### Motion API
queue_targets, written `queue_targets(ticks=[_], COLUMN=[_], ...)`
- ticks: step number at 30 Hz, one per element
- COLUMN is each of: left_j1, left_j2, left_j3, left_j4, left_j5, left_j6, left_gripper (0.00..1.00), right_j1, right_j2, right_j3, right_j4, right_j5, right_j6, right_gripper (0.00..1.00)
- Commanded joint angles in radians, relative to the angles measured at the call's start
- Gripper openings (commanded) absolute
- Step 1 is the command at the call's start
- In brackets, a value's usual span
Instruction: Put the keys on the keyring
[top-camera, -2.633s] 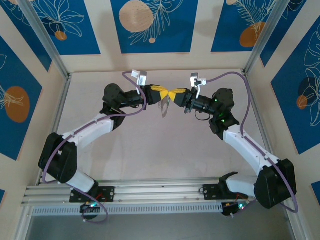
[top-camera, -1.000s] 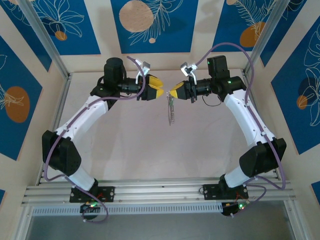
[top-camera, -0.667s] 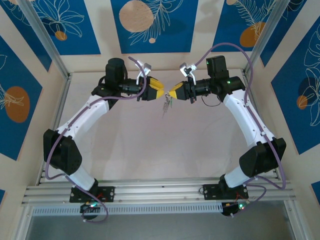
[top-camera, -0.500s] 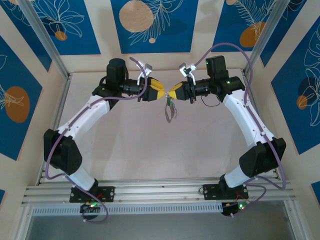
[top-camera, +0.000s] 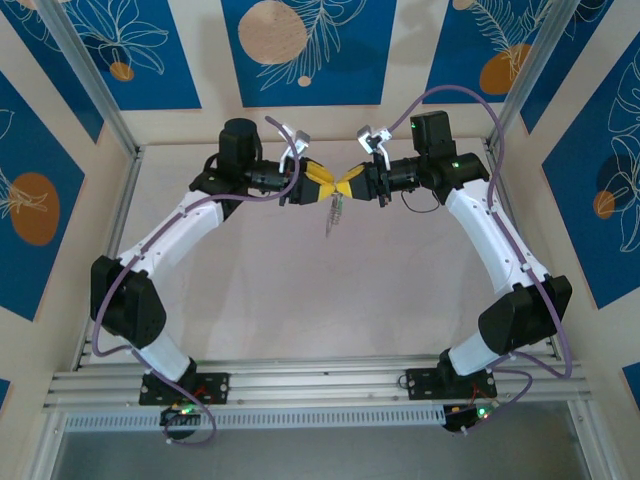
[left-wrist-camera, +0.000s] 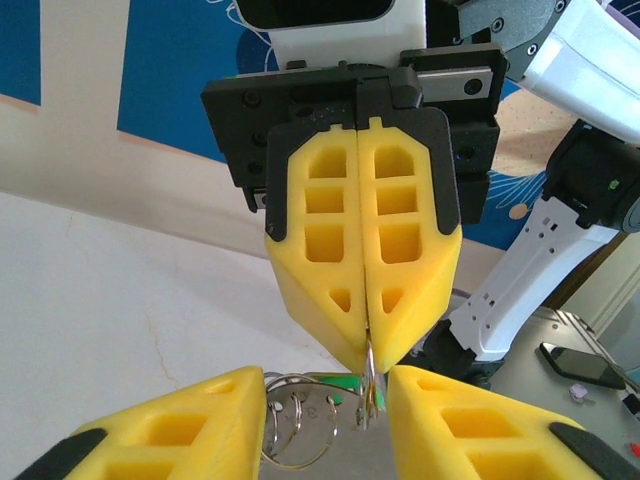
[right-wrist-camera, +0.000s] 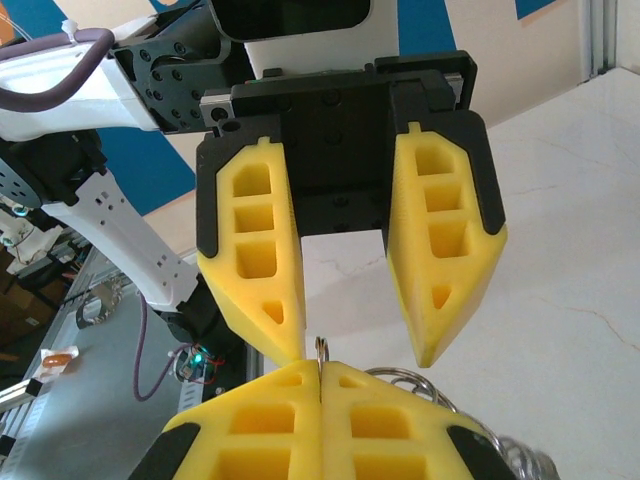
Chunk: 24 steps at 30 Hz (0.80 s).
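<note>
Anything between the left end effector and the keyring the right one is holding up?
Nothing visible. The right end effector is shut on the thin grey metal keyring. The open left end effector straddles that pinch, with the small silvery keys dangling just below.

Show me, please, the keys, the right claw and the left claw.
keys (left-wrist-camera: 300, 430): left wrist view, on the silvery cluster at the bottom edge.
right claw (left-wrist-camera: 368, 360): left wrist view, where its shut fingertips meet.
left claw (right-wrist-camera: 363, 358): right wrist view, midway between its open fingertips.
</note>
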Motion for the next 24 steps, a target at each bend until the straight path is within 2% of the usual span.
queue_targets(ticks=[1,10,17,18,20,22,24], left_j1=[-0.01,-0.016,-0.025,-0.026,-0.026,-0.026,-0.026], left_j2=[0.013,0.021,0.024,0.023,0.015,0.003,-0.01], left_j3=[0.03,0.034,0.029,0.024,0.004,-0.027,-0.068], left_j4=[0.014,0.039,0.077,0.091,0.135,0.191,0.269], left_j5=[0.029,0.032,0.03,0.028,0.012,-0.021,-0.054], left_j6=[0.015,0.002,-0.022,-0.029,-0.058,-0.087,-0.125], left_gripper=[0.34,0.2,0.0,0.0,0.0,0.0,0.0], right_j1=[0.008,0.012,0.013,0.011,-0.01,-0.043,-0.079], right_j2=[0.006,0.009,0.003,-0.002,-0.03,-0.075,-0.129], right_j3=[0.013,0.005,0.001,-0.003,-0.035,-0.093,-0.168], right_j4=[0.01,0.016,0.017,0.023,0.066,0.157,0.267], right_j5=[-0.041,-0.04,-0.036,-0.031,-0.03,-0.035,-0.047], right_j6=[0.01,0.01,0.011,0.018,0.049,0.109,0.187], right_gripper=[0.0,0.0,0.0,0.05,0.29,0.39,0.43])
